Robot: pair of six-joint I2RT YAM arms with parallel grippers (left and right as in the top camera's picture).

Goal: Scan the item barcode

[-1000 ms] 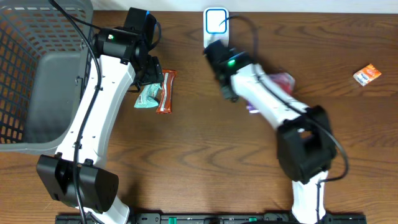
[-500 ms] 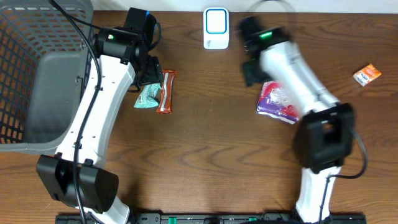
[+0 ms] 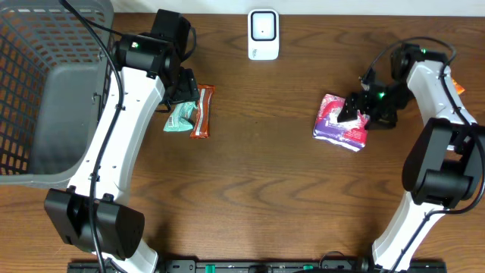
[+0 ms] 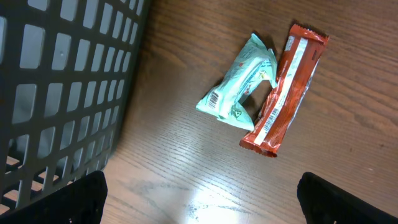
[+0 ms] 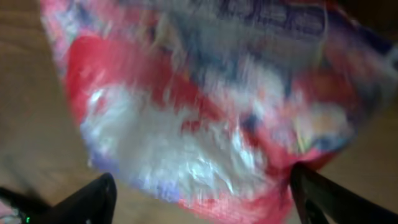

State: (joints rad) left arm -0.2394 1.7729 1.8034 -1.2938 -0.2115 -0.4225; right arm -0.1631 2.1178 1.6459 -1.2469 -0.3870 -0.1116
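Note:
A pink and purple snack bag (image 3: 333,125) lies flat on the table at the right. It fills the blurred right wrist view, where the bag (image 5: 199,106) sits just ahead of my right gripper (image 5: 202,199). In the overhead view my right gripper (image 3: 355,114) hangs over the bag's right edge, open, with its fingers spread to either side. The white barcode scanner (image 3: 263,34) stands at the back centre. My left gripper (image 3: 184,95) is open above bare wood; in the left wrist view the left gripper (image 4: 205,205) has nothing between its fingers.
A green packet (image 4: 239,93) and a red bar (image 4: 285,90) lie side by side beside my left gripper. A grey mesh basket (image 3: 45,91) takes up the left end. A small orange packet (image 3: 457,86) peeks out by the right arm.
My right arm swung from in front of the scanner to the right side. Its jaws opened and the pink bag now lies on the table. The left arm has not moved.

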